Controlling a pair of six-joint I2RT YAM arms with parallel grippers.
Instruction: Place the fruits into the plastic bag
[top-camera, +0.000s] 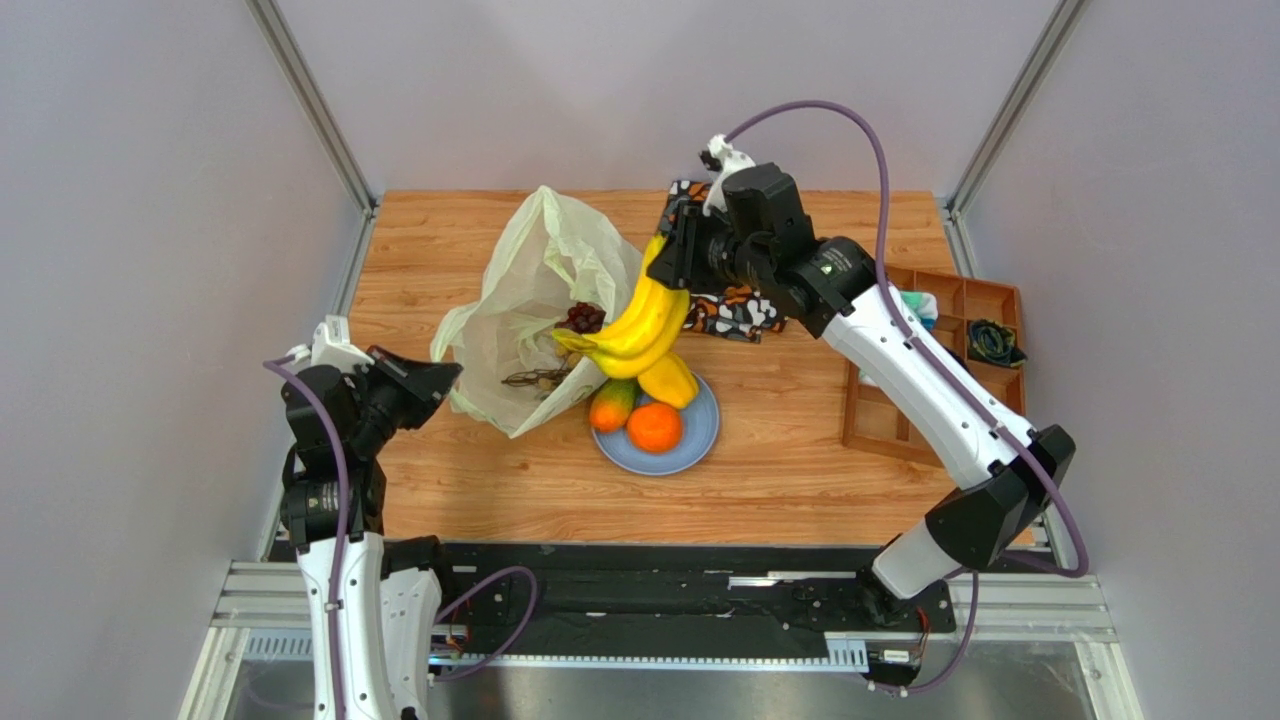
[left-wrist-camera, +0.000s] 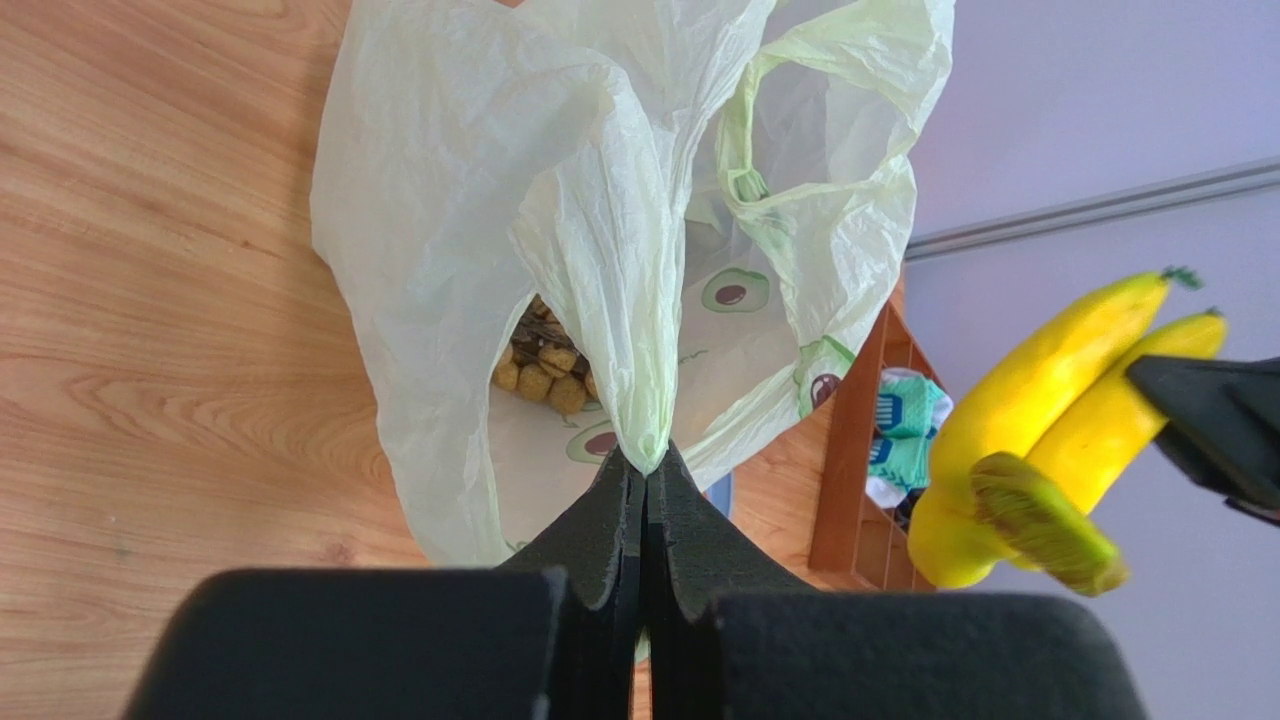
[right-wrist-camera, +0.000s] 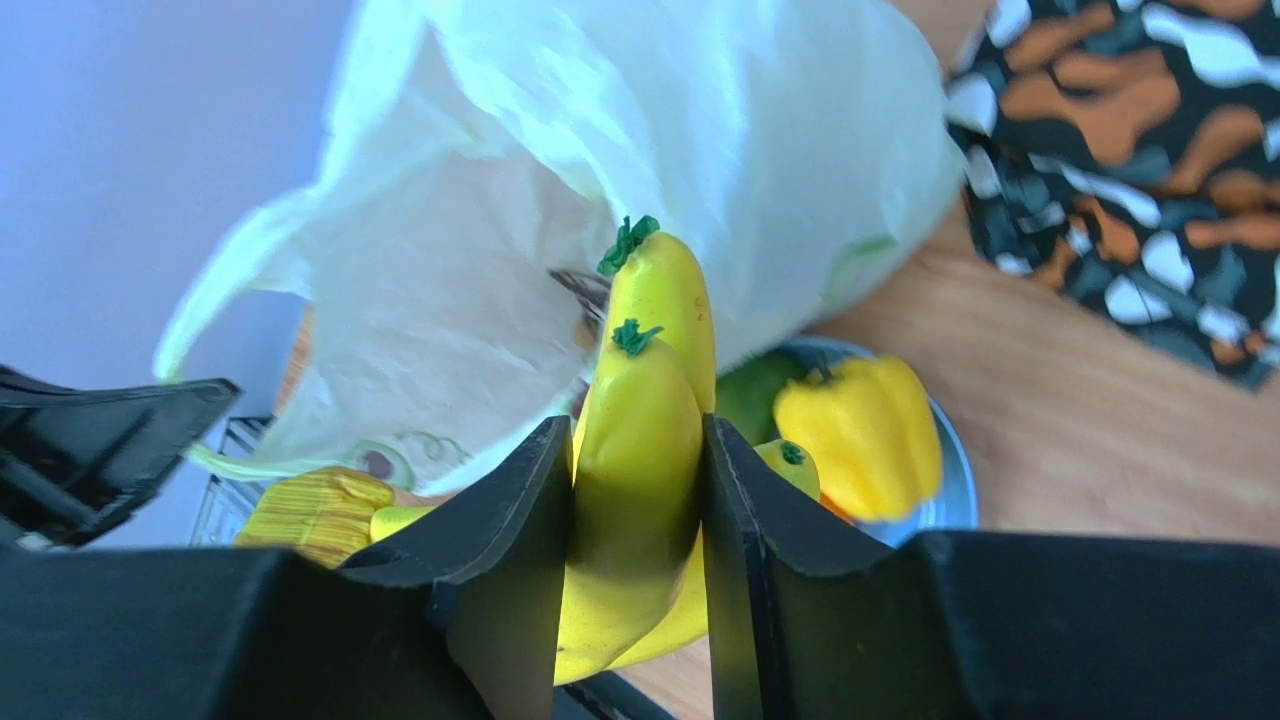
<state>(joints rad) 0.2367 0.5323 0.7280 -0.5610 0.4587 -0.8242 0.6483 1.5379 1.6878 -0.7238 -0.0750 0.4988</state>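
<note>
The pale yellow-green plastic bag (top-camera: 534, 300) stands open on the table. My left gripper (top-camera: 436, 371) is shut on its near edge (left-wrist-camera: 649, 435) and holds it up. Grape bunches (top-camera: 580, 318) lie inside it; tan-green grapes (left-wrist-camera: 544, 375) show in the left wrist view. My right gripper (top-camera: 669, 255) is shut on the yellow bananas (top-camera: 639, 327) and holds them in the air beside the bag's mouth, above the blue plate (top-camera: 694, 435). The bananas also show in both wrist views (right-wrist-camera: 639, 450) (left-wrist-camera: 1052, 435). On the plate lie the orange (top-camera: 654, 428), the mango (top-camera: 612, 404) and a small yellow fruit (top-camera: 667, 380).
The orange-black-white patterned cloth bag (top-camera: 732, 312) lies behind the plate, under my right arm. A wooden tray with compartments (top-camera: 939, 360) holding small items stands at the right edge of the table. Grey walls enclose the table.
</note>
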